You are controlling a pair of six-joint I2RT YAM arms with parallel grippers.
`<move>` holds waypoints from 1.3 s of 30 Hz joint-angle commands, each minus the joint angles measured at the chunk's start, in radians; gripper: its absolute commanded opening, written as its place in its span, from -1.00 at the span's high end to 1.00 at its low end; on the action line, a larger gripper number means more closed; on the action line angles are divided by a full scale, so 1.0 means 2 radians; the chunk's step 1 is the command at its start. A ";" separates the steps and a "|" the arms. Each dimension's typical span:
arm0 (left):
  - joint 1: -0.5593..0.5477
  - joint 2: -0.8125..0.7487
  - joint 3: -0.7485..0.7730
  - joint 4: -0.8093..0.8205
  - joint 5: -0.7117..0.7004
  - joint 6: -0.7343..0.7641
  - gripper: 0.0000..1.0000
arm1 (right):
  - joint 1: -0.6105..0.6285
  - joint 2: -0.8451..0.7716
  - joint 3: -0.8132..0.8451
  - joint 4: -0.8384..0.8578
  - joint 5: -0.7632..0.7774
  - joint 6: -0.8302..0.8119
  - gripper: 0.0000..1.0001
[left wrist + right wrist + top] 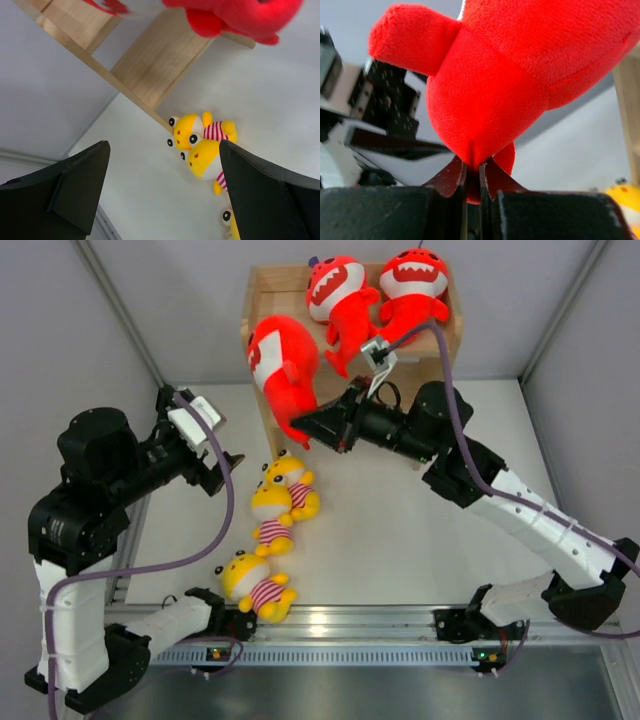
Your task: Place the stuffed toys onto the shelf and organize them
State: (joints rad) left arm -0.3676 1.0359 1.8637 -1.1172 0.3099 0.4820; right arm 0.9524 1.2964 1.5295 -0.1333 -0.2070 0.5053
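Standing shelf: light wood, at the far side of the table; its top tier has a bare stretch at the left end, beside two toys.
Right arm: stretched across toward the shelf's left front corner.
Left arm: drawn back on its own side, wrist turned toward the toys on the table.
Held shark: red, gripped by its tail with the body rising past the fingers, at the shelf's left end; I cannot tell whether it touches the wood.
Shelved sharks: two red ones lying side by side on the top tier, centre and right, touching each other.
Yellow creatures: three with striped bodies, on the table in a loose line in front of the shelf; two touch, and the third lies apart, nearer the arm bases.
Right gripper: fingers pinched nearly together on the held shark's tail.
Left gripper: jaws spread wide with nothing between them, facing the yellow creatures.
Step in hand: by my reading, bringing the third shark to the top tier; about half the toys are not yet shelved.
Next move: probably carry the shark over the bare left stretch, lower it until it rests, then part the fingers. The tail grip lets the body swing, so it could topple off the edge or nudge its neighbour.
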 commanded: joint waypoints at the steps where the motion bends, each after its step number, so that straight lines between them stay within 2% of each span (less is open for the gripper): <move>1: 0.004 -0.009 0.030 -0.015 -0.026 0.019 -0.94 | -0.045 0.055 0.050 0.115 -0.098 0.115 1.00; 3: 0.004 -0.010 0.035 -0.017 -0.035 0.021 -0.94 | -0.063 0.092 0.081 0.159 -0.107 0.164 1.00; 11: 0.004 -0.010 0.028 -0.016 -0.018 0.021 -0.94 | -0.091 0.262 0.277 0.177 -0.078 0.264 1.00; 17: 0.004 -0.012 0.022 -0.016 -0.008 0.021 -0.94 | -0.106 0.291 0.291 0.197 -0.020 0.278 1.00; 22: 0.004 -0.015 0.018 -0.016 -0.007 0.021 -0.94 | -0.117 0.305 0.281 0.211 -0.021 0.312 1.00; 24: 0.004 -0.014 0.018 -0.017 -0.004 0.021 -0.94 | -0.120 0.308 0.281 0.202 -0.015 0.313 0.82; 25: 0.004 -0.014 0.017 -0.016 -0.003 0.021 -0.94 | -0.120 0.309 0.286 0.193 -0.012 0.312 0.39; 26: 0.004 -0.014 0.017 -0.016 -0.002 0.021 -0.94 | -0.122 0.308 0.285 0.186 -0.003 0.311 0.17; 27: 0.004 -0.015 0.016 -0.016 -0.002 0.020 -0.94 | -0.122 0.307 0.283 0.182 0.000 0.310 -0.01; 29: 0.004 -0.016 0.016 -0.017 -0.002 0.020 -0.94 | -0.123 0.298 0.275 0.168 0.009 0.303 -0.23; 33: 0.004 -0.016 0.015 -0.020 0.003 0.022 -0.94 | -0.121 0.264 0.237 0.169 0.019 0.292 -0.38; 37: 0.004 -0.010 0.015 -0.019 0.008 0.022 -0.94 | -0.113 0.203 0.176 0.166 0.041 0.261 -0.63; 39: 0.004 -0.007 0.015 -0.020 0.013 0.023 -0.94 | -0.106 0.184 0.150 0.166 0.057 0.246 -0.65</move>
State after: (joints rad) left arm -0.3634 1.0126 1.9011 -1.1412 0.3065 0.5194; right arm 0.7258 1.7821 1.8725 0.1707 -0.1577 1.0576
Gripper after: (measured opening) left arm 0.971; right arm 0.819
